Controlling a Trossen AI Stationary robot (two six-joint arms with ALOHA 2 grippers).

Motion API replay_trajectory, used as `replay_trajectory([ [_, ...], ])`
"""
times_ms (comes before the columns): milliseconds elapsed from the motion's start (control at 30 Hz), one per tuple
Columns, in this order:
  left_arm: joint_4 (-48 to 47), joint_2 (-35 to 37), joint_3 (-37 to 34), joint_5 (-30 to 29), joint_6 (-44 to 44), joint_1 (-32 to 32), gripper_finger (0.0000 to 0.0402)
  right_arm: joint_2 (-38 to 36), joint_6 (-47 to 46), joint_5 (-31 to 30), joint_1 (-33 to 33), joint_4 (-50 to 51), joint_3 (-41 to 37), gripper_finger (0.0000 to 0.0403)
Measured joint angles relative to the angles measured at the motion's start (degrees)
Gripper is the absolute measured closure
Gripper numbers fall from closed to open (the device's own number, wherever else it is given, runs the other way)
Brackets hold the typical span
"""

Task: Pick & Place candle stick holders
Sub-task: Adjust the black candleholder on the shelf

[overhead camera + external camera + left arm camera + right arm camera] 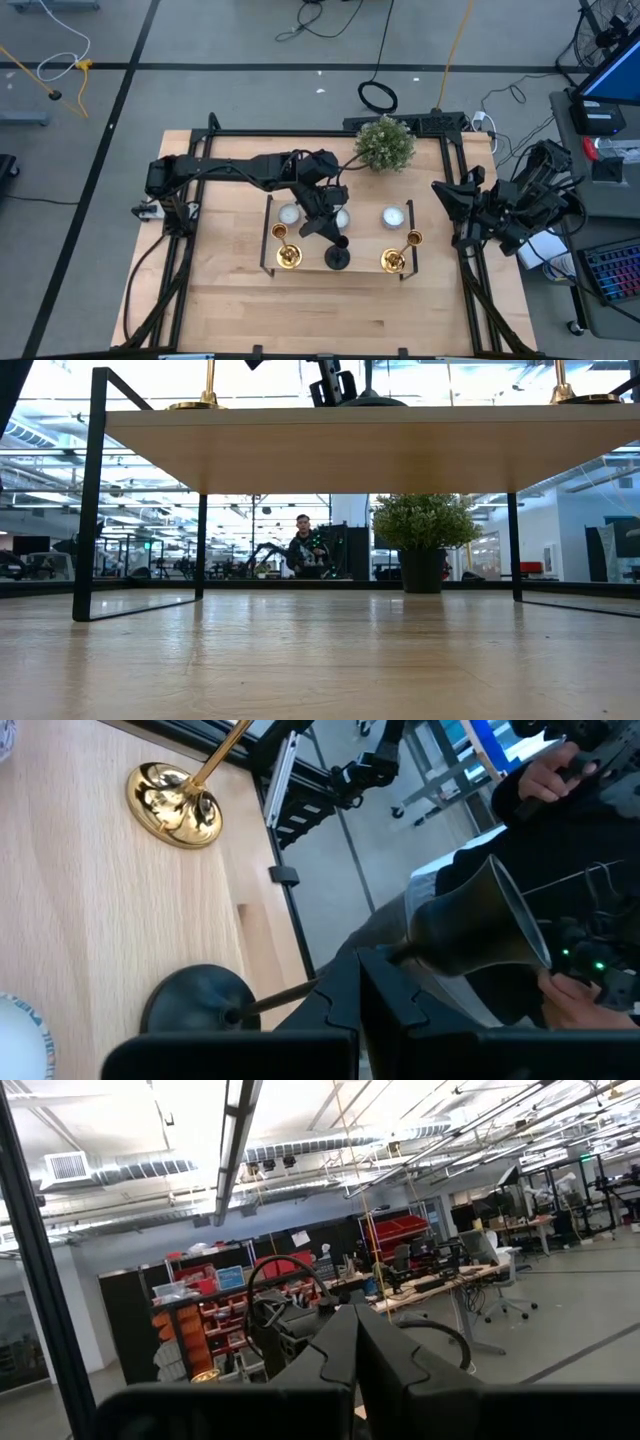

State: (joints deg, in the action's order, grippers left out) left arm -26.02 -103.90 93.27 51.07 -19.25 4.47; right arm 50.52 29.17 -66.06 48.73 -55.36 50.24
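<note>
A long wooden stand (345,262) with a black frame sits in the middle of the table (300,310). Three candle stick holders are on it. One gold candlestick (287,255) stands at the left end of the stand. The other gold candlestick (396,258) stands at the right end. The black candle holder (337,256) stands between them, at the near edge of the stand.

The left arm reaches in from the left side of the table to the middle of the stand. The left gripper (325,226) is low over the stand, just beside the black candle holder. In the left wrist view its fingers (385,995) are closed around the thin black stem, under the wide black cup (480,925). The round black base (200,1000) sits flat on the wood. A gold base (175,805) shines farther along the same board.

The right arm is folded up off the right edge of the table. The right gripper (460,215) is closed and holds nothing. Its wrist view shows only the room.

Small white candles (392,216) lie on the far part of the stand. A green plant (384,143) in a pot stands at the far edge of the table. In the low view a person (305,550) sits far back in the room.
</note>
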Motion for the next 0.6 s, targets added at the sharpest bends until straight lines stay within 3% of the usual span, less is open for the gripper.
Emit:
replay_trajectory([
  [600, -0.3, 0.0, 0.0, 1.0, -0.2, 0.0, 0.0401, 0.0, 0.2, 0.0, 0.0, 0.0, 0.0, 0.0403],
])
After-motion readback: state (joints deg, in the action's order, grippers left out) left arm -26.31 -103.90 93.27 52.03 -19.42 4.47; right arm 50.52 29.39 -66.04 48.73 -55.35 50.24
